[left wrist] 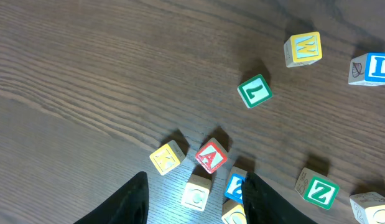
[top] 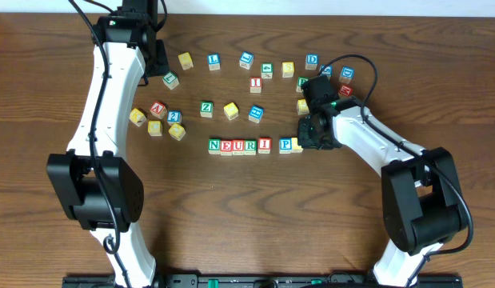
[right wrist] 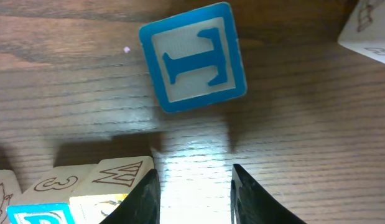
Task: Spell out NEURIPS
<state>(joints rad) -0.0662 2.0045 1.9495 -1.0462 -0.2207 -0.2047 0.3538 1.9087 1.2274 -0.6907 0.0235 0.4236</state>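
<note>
A row of wooden cubes lies mid-table, reading green N, red E, red U, green R, red I and blue P. A yellow-faced cube sits at the row's right end. My right gripper is low beside that cube. In the right wrist view the gripper is open over bare table, with the yellow-faced cube just outside its left finger and the P cube beyond. My left gripper hangs open, high above loose cubes at the back left.
Loose cubes are scattered along the back: blue L, blue D, a second red I, green Z. A cluster with red A lies at the left. A blue-letter cube lies ahead of the right gripper.
</note>
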